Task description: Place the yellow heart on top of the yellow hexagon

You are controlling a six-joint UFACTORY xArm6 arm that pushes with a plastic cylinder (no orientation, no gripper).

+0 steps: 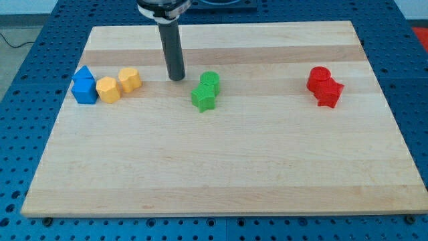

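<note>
Yellow blocks are sitting at the view's left of the wooden board (pixel 221 161): two of them, touching or nearly so, one (pixel 130 79) toward the view's top-right of the other (pixel 108 89). Their outlines are too small for me to be telling with confidence which is the yellow heart and which the yellow hexagon. A blue block (pixel 84 86) is pressing against the lower yellow one on its left side.

My tip (pixel 176 78) is resting on the board between the yellow pair and the green pair, closer to the green cylinder-like block (pixel 210 80) and the green block (pixel 203 98) below it. The arm is carrying no fingers, only the rod, so there is no open or closed state to report.

Risks, as judgement:
- The yellow blocks are already lying side by side, so a push on one is likely driving both together, and the blue block with them.
- A misidentified shape would be sending the wrong block.
- Swinging toward the view's right is risking contact with the green blocks.
- The red pair (pixel 325 87) is standing well apart and looking safe.

No brands, labels or writing are showing legibly anywhere.
</note>
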